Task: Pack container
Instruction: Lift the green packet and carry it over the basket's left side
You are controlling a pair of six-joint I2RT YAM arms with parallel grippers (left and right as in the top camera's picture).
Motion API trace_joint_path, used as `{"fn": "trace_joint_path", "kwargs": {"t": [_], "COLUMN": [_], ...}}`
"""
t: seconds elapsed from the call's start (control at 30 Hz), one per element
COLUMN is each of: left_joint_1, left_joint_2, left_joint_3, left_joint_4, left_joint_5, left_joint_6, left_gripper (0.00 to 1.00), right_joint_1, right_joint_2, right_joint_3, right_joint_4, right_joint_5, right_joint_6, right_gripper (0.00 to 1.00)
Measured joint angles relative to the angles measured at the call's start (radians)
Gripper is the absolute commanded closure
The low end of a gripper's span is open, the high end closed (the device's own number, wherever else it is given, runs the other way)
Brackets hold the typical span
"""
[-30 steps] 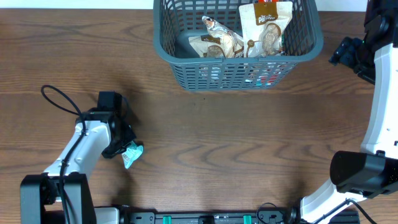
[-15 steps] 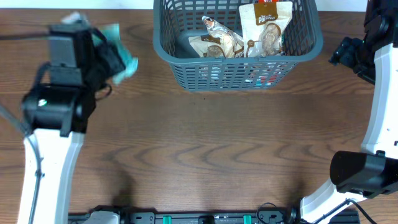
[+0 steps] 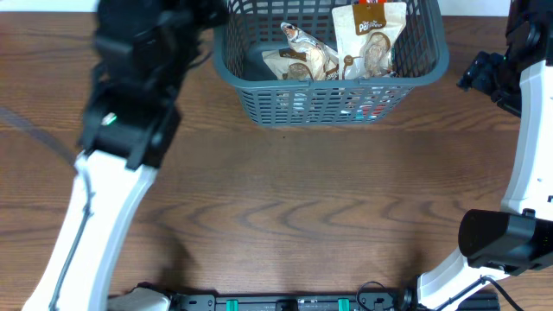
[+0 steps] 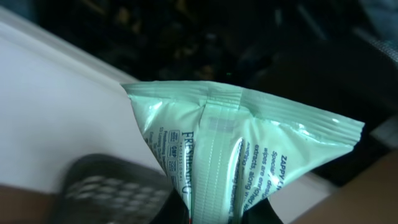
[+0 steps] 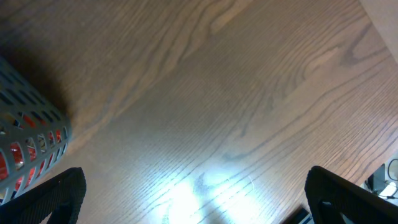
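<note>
My left tool [image 4: 214,214] is clamped on a pale green packet [image 4: 236,149]. In the wrist view the packet stands up out of the fingers, gripped only at one end, with most of its length free. The container [image 3: 333,108] sits ahead of this tool and off to one side. A blurred grey lattice low in the wrist view is probably its rim, though I cannot be sure. From overhead, the left arm [image 3: 130,112] is raised high and hides both the tool and the packet, so I cannot tell whether the packet is past the rim yet.

That blind spot is my main worry. If I let go short of the rim, the packet drops onto the counter [image 3: 302,199] or hangs up on the edge. The end grip is a second risk, because a quick swing could pull the slick film out of the fingers. If I come down low, the tool could also knock the container and shift it. Brown snack bags [image 3: 371,39] already stand inside, on the side farthest from this tool, and the nearer part looks free.

My right tool [image 5: 199,205] is spread wide and holds nothing. It hangs over bare counter, with a corner of the container just off to its side.
</note>
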Motion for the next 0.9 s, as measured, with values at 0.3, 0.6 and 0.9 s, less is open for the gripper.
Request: {"fn": "trace_joint_path", "kwargs": {"t": [0.3, 0.6, 0.9], "left_joint_1": [-0.074, -0.106, -0.106], "left_joint_2": [0.293, 0.386, 0.394], "left_joint_3": [0.000, -0.002, -0.002], "left_joint_4": [0.249, 0.201, 0.041], "left_joint_5": [0.000, 0.000, -0.035], "left_joint_6": [-0.199, -0.253, -0.254], "left_gripper": [0.94, 0.94, 0.94], "right_joint_1": [0.000, 0.000, 0.000], "right_joint_2": [0.000, 0.000, 0.000], "right_joint_3": [0.000, 0.000, 0.000], "right_joint_4": [0.000, 0.000, 0.000], "right_joint_5": [0.000, 0.000, 0.000], "right_joint_6": [0.000, 0.000, 0.000], "right_gripper": [0.01, 0.01, 0.01]}}
